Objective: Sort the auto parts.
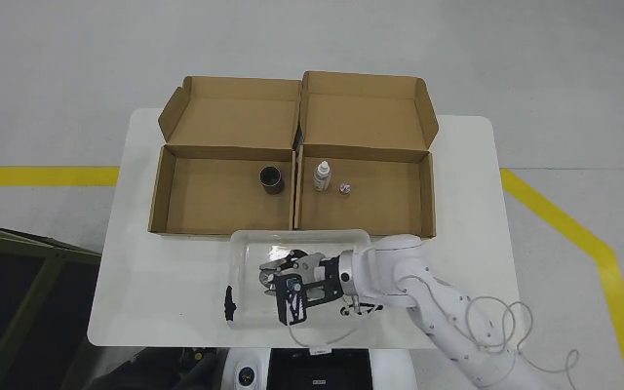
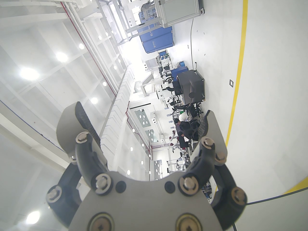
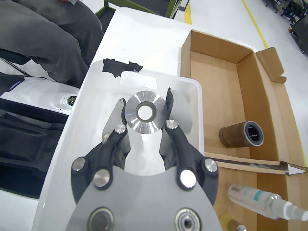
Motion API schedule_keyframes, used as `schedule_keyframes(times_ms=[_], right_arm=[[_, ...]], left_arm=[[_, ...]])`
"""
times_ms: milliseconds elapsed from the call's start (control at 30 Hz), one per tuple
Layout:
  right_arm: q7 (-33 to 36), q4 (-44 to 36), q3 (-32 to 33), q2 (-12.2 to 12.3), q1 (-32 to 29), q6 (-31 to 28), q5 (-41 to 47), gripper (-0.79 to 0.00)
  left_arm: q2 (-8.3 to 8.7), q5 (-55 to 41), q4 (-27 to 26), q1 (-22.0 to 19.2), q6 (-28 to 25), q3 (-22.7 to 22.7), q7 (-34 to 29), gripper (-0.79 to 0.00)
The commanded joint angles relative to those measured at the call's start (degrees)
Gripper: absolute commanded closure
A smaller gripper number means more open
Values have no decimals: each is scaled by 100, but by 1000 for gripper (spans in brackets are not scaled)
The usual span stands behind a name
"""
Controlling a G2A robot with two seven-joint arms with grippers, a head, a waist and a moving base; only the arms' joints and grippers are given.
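My right gripper (image 3: 145,98) is shut on a silver metal disc (image 3: 133,121) with a round hole in its middle, one finger on each side of its rim. It holds the disc over the white tray (image 3: 81,92). In the top view the right gripper (image 1: 276,278) is well above the tray (image 1: 361,236) near the table's front edge. A dark cylindrical bushing (image 1: 269,179) lies in the left cardboard box (image 1: 195,210). My left gripper (image 2: 144,116) is open, holds nothing and points up into the room.
The right cardboard box (image 1: 390,210) holds a small spray bottle (image 1: 323,175) and a tiny part (image 1: 344,187). Both boxes have lids folded back behind them. Black tape (image 3: 120,67) sticks to the tray's rim. A green cart (image 1: 39,258) stands left of the table.
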Motion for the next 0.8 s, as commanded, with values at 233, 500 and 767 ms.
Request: schedule_keyframes(times_ms=[233,500,767], right_arm=[[-121,-210,373,50,103,64,571,0],[-163,-139,577,87,161,159,906,0],[-229,-205,777,127,177,275,1144,0]], left_arm=[[0,0,0,0,0,0,0,-785],[0,0,0,0,0,0,0,-785],[0,0,0,0,0,0,0,-785]])
